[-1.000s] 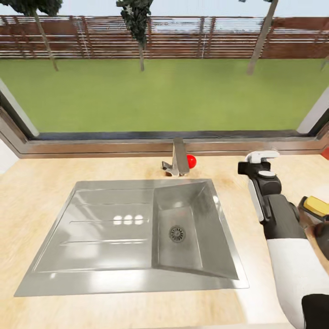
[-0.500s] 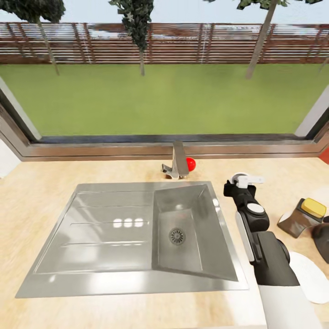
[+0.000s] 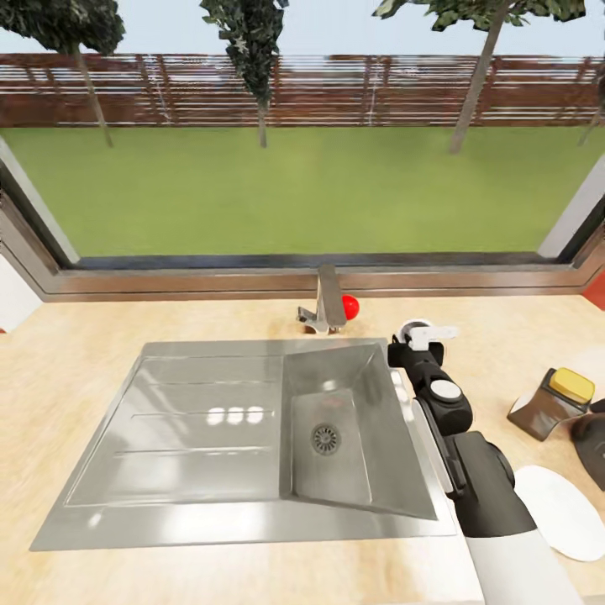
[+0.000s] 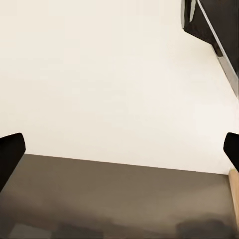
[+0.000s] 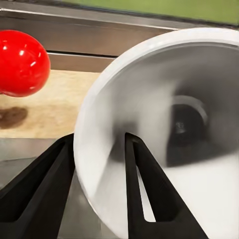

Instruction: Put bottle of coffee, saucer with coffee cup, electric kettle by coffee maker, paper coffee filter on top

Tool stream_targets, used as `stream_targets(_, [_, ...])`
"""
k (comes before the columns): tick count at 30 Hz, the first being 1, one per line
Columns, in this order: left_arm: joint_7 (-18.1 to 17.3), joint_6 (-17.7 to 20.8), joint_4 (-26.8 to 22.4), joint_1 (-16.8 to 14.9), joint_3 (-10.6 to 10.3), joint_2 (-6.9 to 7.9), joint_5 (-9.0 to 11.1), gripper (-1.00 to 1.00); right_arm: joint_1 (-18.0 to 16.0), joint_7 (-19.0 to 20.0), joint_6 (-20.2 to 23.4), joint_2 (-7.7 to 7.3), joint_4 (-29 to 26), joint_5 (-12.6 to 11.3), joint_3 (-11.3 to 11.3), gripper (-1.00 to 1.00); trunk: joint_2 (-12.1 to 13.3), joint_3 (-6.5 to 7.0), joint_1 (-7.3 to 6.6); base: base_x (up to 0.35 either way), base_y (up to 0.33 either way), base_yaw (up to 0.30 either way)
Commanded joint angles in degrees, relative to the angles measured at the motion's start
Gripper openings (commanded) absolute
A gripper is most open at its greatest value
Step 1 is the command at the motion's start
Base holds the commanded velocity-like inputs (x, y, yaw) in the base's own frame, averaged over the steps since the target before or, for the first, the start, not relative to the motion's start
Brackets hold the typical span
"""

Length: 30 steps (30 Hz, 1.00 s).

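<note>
My right gripper is shut on the white coffee cup just past the sink's back right corner. In the right wrist view one dark finger reaches inside the cup and the other finger presses its outer wall. A white saucer lies on the counter at the right, near the front. Behind it a brownish bottle with a yellow lid stands upright, beside a dark object cut off by the frame edge. The left gripper stands open, its dark tips wide apart over a pale surface.
A steel sink with a drainboard takes up the middle of the wooden countertop. A faucet stands at its back with a red ball beside it. A wide window runs behind.
My right arm has swung left and nearer with the cup, from the counter's right side to the sink's back right corner. The saucer and the bottle have come further into view.
</note>
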Motion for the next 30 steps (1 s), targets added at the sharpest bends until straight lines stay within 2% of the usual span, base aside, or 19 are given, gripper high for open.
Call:
stream_targets(1, [0.2,-0.1,-0.3,0.1,-0.5,0.03,0.7,1.0,0.0,-0.2,0.4,-0.02,0.0,0.2,0.4,-1.0,-0.1,0.01,0.03,0.0,0.0,0.0])
stream_targets(9, [0.2,-5.1,-0.3,0.1,-0.3,-0.04,1.2,1.0,0.6,-0.2,0.5,-0.04,-0.1,0.2,0.8,-1.0,-0.1,0.72,0.03,0.0,0.0,0.0])
stream_targets(16, [0.2,-5.6,-0.5,0.1,-0.4,-0.2,1.2,1.0,0.7,-0.2,0.5,-0.05,0.0,0.2,0.8,-1.0,-0.1,1.35,0.03,-0.036,-0.01,0.0])
stream_targets(30, [0.5,-5.7,-0.5,0.1,-0.4,-0.13,1.1,1.0,0.7,-0.2,0.5,-0.03,0.1,0.1,0.8,-1.0,-0.1,2.61,0.03,-0.264,-0.119,0.0])
